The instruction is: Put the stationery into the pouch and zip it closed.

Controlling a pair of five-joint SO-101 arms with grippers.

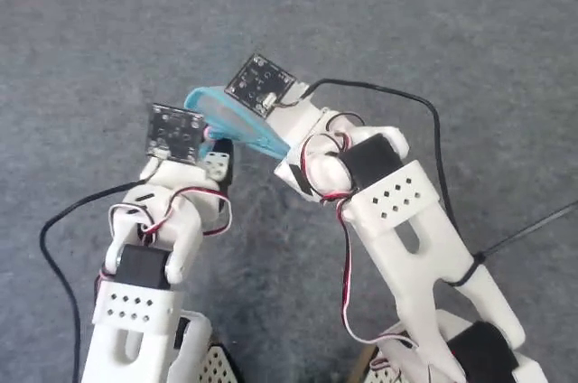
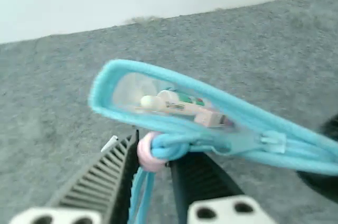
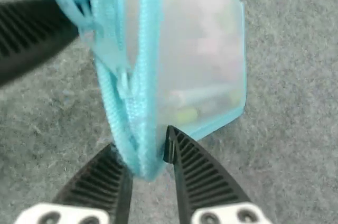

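Left wrist view: left pincer clamped on zip cord of pouch, stationery inside; right pincer clamped on pouch edge.

The high view looks down over the table; both wrist views face the pouch closely, from opposite ends.

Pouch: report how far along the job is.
Done: the stationery lies inside the pouch. In hand: the right gripper clamps the pouch's zip edge, and the left gripper pinches the pull cord. Left: the pouch looks open beyond the slider, so the zip needs finishing.
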